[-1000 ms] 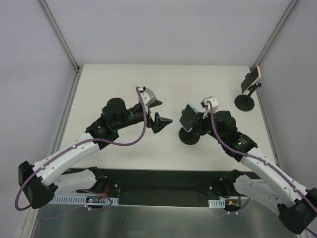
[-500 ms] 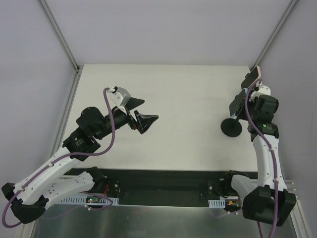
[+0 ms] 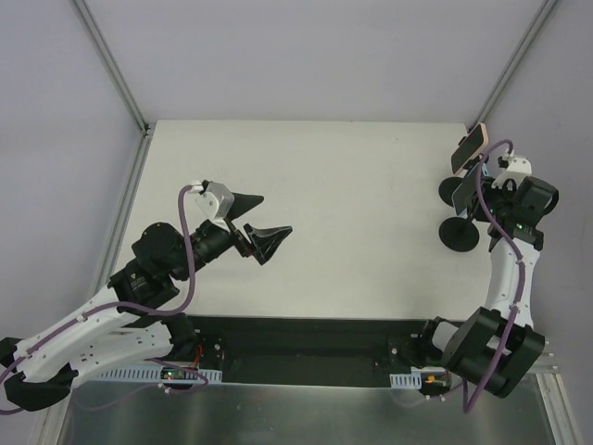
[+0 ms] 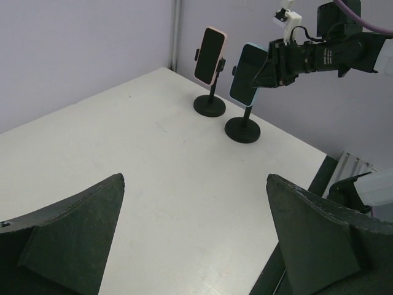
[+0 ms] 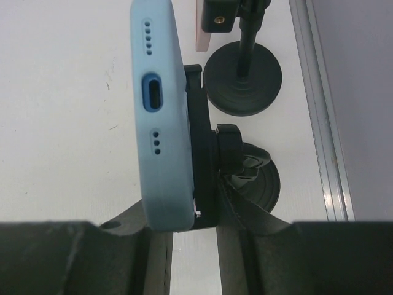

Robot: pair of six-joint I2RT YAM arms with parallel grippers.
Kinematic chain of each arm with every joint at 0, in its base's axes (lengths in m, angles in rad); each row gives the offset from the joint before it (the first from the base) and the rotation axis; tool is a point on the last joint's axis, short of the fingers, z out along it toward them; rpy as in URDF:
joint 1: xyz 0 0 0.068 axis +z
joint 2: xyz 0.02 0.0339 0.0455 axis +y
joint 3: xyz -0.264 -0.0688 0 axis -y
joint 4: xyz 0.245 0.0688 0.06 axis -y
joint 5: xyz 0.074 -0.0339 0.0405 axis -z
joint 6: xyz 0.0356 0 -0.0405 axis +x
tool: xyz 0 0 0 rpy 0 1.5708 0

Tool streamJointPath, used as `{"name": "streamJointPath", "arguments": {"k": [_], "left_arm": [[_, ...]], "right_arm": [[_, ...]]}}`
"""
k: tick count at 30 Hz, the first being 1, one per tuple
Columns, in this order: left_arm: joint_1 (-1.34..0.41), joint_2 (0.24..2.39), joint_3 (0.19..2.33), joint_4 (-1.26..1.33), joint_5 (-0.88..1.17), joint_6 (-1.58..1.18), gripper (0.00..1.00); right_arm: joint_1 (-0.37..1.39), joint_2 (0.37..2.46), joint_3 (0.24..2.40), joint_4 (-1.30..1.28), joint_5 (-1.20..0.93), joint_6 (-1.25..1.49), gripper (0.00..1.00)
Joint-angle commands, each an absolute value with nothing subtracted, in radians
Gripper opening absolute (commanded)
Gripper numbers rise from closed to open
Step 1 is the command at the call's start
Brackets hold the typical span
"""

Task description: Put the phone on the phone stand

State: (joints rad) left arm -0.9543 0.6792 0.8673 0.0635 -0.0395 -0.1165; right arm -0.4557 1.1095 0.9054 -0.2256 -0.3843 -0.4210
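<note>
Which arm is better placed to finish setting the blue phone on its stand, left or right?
Right. The right claw grips the blue phone at its stand; the left claw is open, empty and far away across the table.

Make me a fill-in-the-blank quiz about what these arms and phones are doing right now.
1. The left gripper is ___ and empty.
2. The right gripper grips the phone with the ___ case.
3. The far stand holds a ___ phone.
Missing words: open; blue; pink.
</note>
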Motion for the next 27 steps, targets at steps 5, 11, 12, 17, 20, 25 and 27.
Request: {"name": "streamJointPath", "arguments": {"k": [5, 11, 12, 17, 20, 25, 27], "left_arm": [[-1.026, 0.658, 0.871, 0.097, -0.150, 0.021, 0.97], [-1.046, 0.658, 0.873, 0.094, -0.155, 0.028, 0.97], [-1.048, 0.658, 0.874, 0.092, -0.153, 0.026, 0.97], [-1.057, 0.660, 0.873, 0.092, -0.170, 0.017, 0.97], [-1.057, 0.664, 0.871, 0.094, -0.175, 0.012, 0.97], [-1.057, 0.673, 0.870, 0.092, -0.205, 0.008, 0.97], [-1.057, 0.684, 0.867, 0.092, -0.232, 0.011, 0.97]], "right_arm": [[-0.503, 1.154, 0.922, -0.126, -0.520, -0.495, 0.00], [-0.505, 1.147, 0.897, -0.115, -0.496, -0.486, 0.35], [-0.505, 1.140, 0.897, -0.110, -0.480, -0.474, 0.48], [-0.502, 1.017, 0.890, -0.110, -0.304, -0.384, 0.89], [-0.489, 0.933, 0.946, -0.197, -0.122, -0.336, 1.00], [-0.422, 0.836, 1.063, -0.403, 0.340, -0.163, 1.00], [-0.306, 0.804, 1.136, -0.491, 0.528, -0.117, 1.00]]}}
